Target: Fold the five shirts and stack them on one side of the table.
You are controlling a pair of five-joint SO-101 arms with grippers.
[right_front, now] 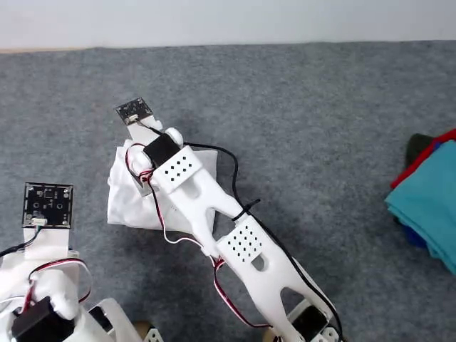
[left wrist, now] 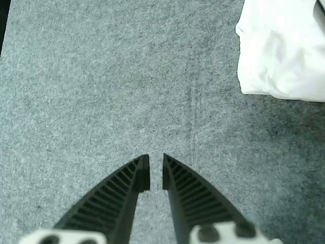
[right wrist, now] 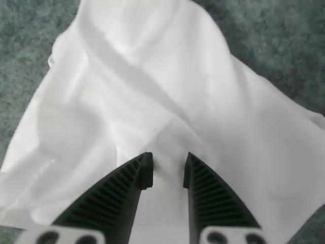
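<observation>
1. You are working on the white shirt (right_front: 125, 203), which is lying in a loose, creased bundle at the left-centre of the high view on the grey table (right_front: 320, 107).
2. Your right gripper (right wrist: 166, 170) is hanging just over the shirt, near the lower middle of the right wrist view. Its jaws are standing apart with bare cloth showing between them, clamped on nothing.
3. Your left gripper (left wrist: 156, 173) is sitting at the bottom of the left wrist view with its jaws drawn almost together. Only a sliver of table is showing between them, and they are gripping nothing. The shirt is lying apart from it, in the upper right corner of that view.
4. The pile of coloured shirts (right_front: 427, 199) is already folded and stacked at the right edge of the high view, well apart from the white one, so I judge most of the task is done.
5. You are risking a shallow pinch. The cloth under the jaws is lying in several overlapping layers, and closing here may catch only the top one and peel the bundle open when you lift.
6. You are also risking a drag. With the left gripper off the cloth, nothing is pinning the shirt, so a sideways pull may slide the whole bundle instead of folding it.
7. The red and black wires (right_front: 153, 206) are trailing over the shirt beside the right arm, and they could snag a fold as that arm swings.
</observation>
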